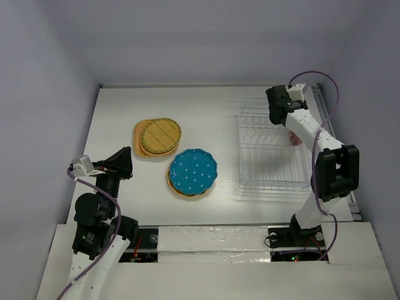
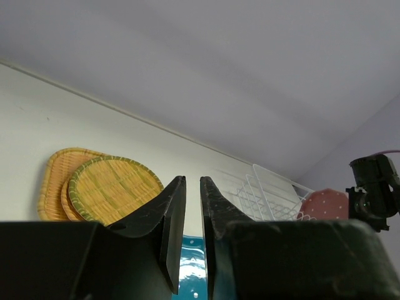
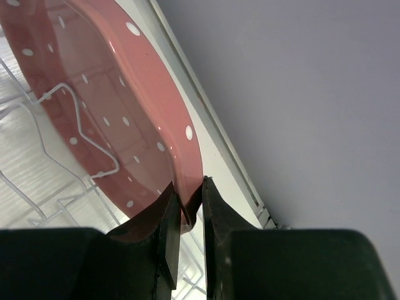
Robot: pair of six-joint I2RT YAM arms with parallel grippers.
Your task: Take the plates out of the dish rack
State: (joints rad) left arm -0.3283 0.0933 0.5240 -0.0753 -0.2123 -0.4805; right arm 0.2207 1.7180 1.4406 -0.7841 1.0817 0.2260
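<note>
The clear dish rack (image 1: 272, 150) stands at the right. One dotted pink plate (image 3: 112, 94) stands upright in it at its far right (image 1: 291, 136). My right gripper (image 3: 190, 200) is shut on that plate's rim, above the rack's back end (image 1: 284, 125). On the table lie the yellowish woven round plate (image 1: 159, 135) on the orange-tan woven plate (image 1: 139, 132), and the blue dotted plate (image 1: 194, 170) on the yellow-orange scalloped plate (image 1: 178, 190). My left gripper (image 1: 123, 164) is slightly open and empty, raised at the near left, left of the blue plate.
The left wrist view shows the woven plates (image 2: 112, 187), the blue plate's edge (image 2: 190, 262), the rack (image 2: 262, 194) and the pink plate (image 2: 325, 203). White walls close the table at the back and sides. The table's right rail (image 3: 231, 156) runs just behind the pink plate.
</note>
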